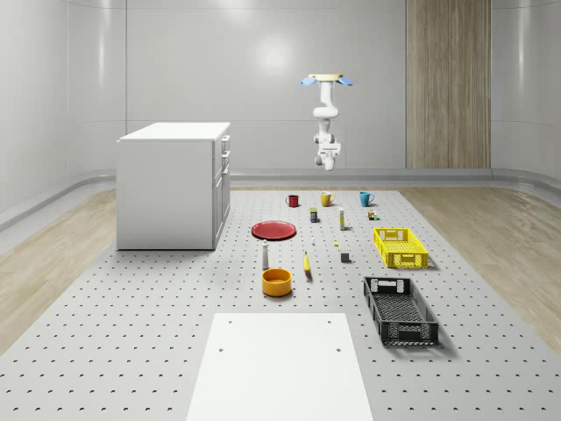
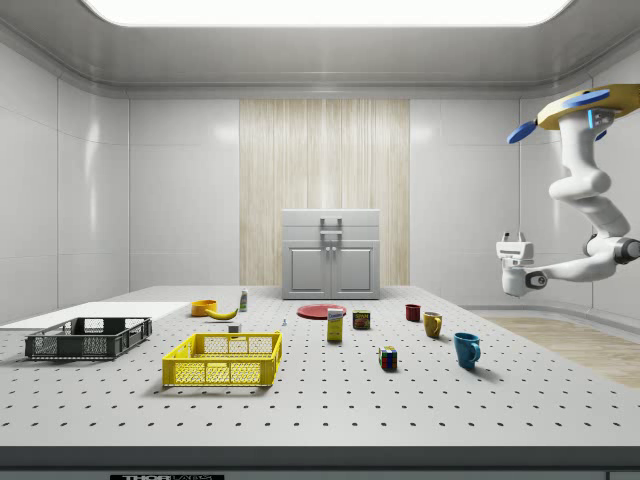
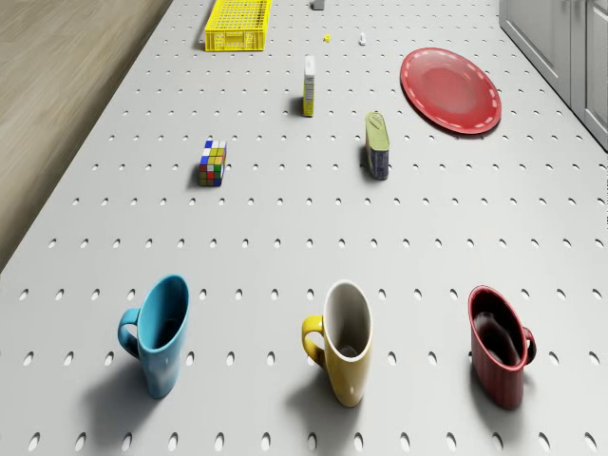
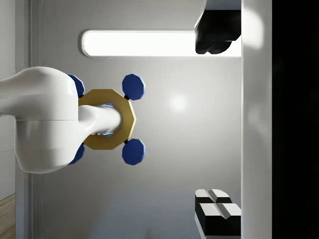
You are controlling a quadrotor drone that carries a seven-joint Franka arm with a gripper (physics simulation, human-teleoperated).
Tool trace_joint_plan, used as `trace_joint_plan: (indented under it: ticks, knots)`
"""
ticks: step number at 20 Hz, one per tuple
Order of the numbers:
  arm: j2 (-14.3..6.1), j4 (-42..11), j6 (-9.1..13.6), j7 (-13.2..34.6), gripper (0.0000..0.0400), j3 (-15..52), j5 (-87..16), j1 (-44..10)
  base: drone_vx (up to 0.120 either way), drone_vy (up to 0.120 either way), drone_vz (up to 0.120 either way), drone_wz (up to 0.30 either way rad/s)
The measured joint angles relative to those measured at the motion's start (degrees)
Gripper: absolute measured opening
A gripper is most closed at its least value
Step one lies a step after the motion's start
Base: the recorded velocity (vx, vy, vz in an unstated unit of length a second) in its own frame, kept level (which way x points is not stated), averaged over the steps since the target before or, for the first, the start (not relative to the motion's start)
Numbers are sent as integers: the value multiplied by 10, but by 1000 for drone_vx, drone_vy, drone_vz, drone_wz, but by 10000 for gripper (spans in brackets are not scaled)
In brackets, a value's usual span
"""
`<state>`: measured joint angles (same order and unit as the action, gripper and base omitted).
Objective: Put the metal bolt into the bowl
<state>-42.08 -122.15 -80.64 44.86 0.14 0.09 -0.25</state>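
While the drone [image 1: 327, 80] hovers high over the far end of the perforated table [image 1: 131, 333], roughly above the row of three mugs, blue [image 3: 159, 332], yellow [image 3: 346, 339] and red [image 3: 499, 344], the task stands at its very first step: the approach, with nothing yet picked up. The gripper [image 1: 329, 161] hangs well above the tabletop on the folded arm, and the wrist view has it turned back toward the drone's own underside instead of down at the work. In that view its two fingers [image 4: 215, 211] stand wide apart with nothing between them. The metal bolt is hard to make out; it is probably the small pale piece [image 3: 362, 40] lying on the table beyond the red plate [image 3: 450, 88] as the drone view shows it, which in the whole-scene view would be the speck [image 1: 314, 243] just nearer than the plate's right side. The orange bowl [image 1: 276, 281] sits nearer the camera than that, close to a banana [image 1: 307, 264], apart from the bolt with a slim white bottle [image 1: 266, 255] in between. The next move calls for carrying the drone along the table until it is over the bolt, then unfolding the arm so the open fingers point down, descending, and straddling so small a part squarely before closing.
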Motion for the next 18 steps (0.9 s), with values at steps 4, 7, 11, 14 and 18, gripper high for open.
trace_joint_plan:
  ticks: [4,7,11,14,18]
  knots:
    - [11,29,16,0,400,0,0,-1,120,-120,0,0]
    - [16,41,23,0,400,1,0,-1,120,-120,0,0]
    - [18,49,26,-1,400,1,0,-1,120,-120,0,0]
    - [18,51,26,-1,400,1,1,-2,120,-120,0,0]
    - [18,51,25,-1,400,1,1,-2,120,-120,0,0]
